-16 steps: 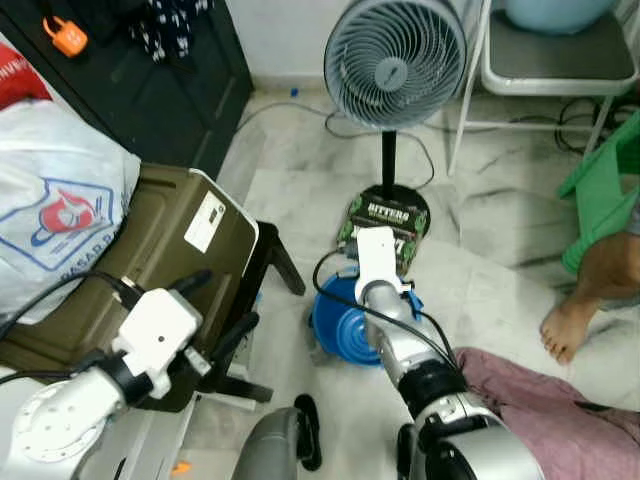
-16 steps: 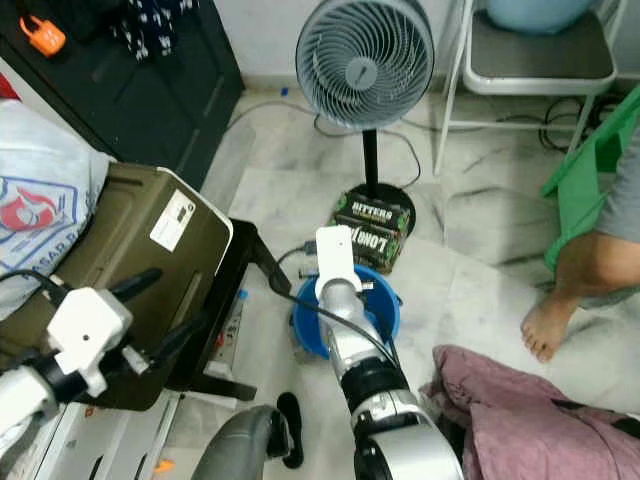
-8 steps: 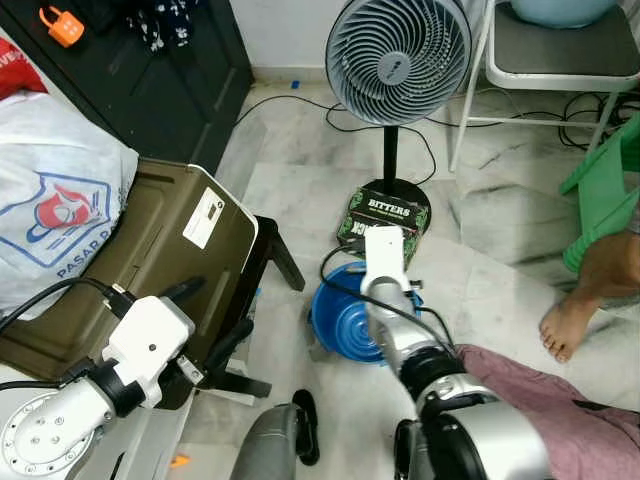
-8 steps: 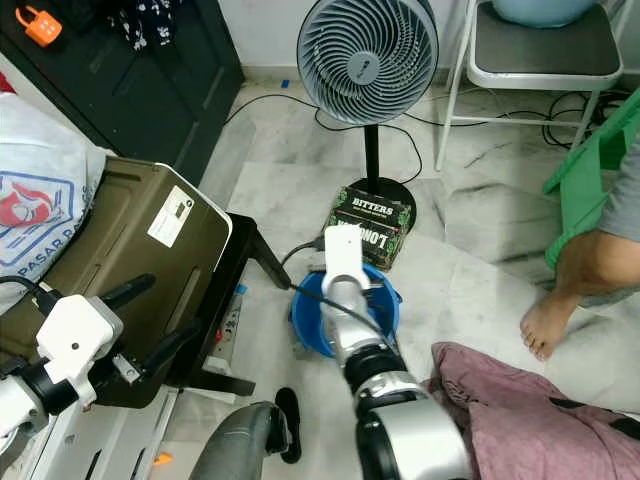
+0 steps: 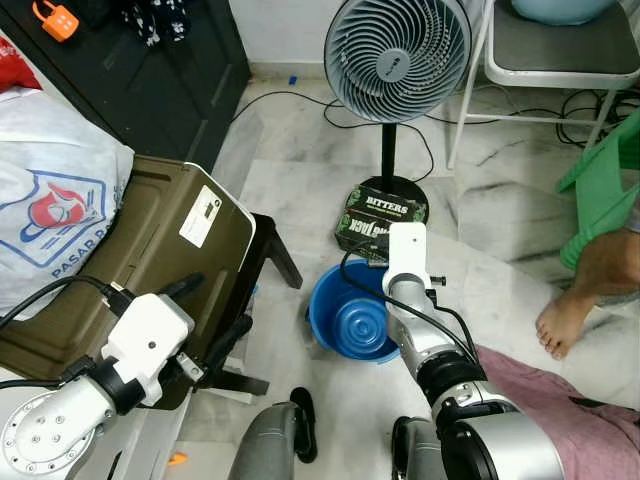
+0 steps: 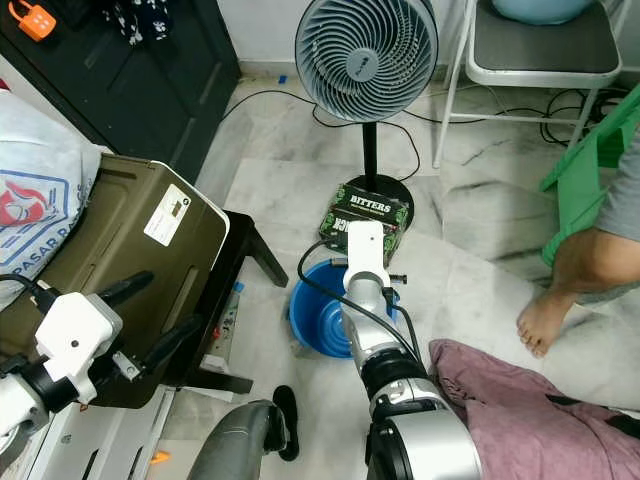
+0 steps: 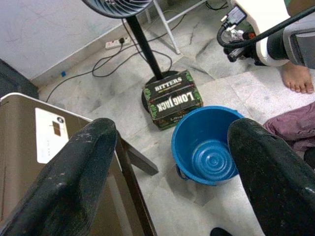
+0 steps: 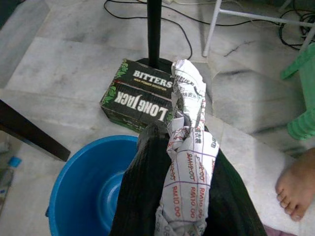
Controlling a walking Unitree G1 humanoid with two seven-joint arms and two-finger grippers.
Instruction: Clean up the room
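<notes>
Beside the bucket: right gripper (image 8: 184,162) hangs just off the right far side of the blue bucket (image 5: 350,320), fingers pinched tight on a crumpled paper (image 8: 189,132) printed with red squares.
Shift since a second ago: right arm has swung off toward its own side, so the bucket's inside, half covered by the wrist earlier, now lies open to the head view; some of that may be the head turning, as the whole picture slid too.
Meaning for the tidy-up: paper is carried and held out to the right of the bucket, not yet dropped; I'd judge letting go is the step in hand.
Aim: from the wrist view the paper sits outside the rim, though I can't be sure from this angle.
Left gripper (image 7: 182,162): raised beside the olive case (image 5: 150,250), fingers wide apart, holding nothing.
Nearby: green box (image 5: 380,215) at the foot of the fan (image 5: 397,60), just beyond the bucket.
Person: bare foot (image 5: 565,325) on the floor, well clear; pink cloth (image 6: 520,405) heaped close to it.
</notes>
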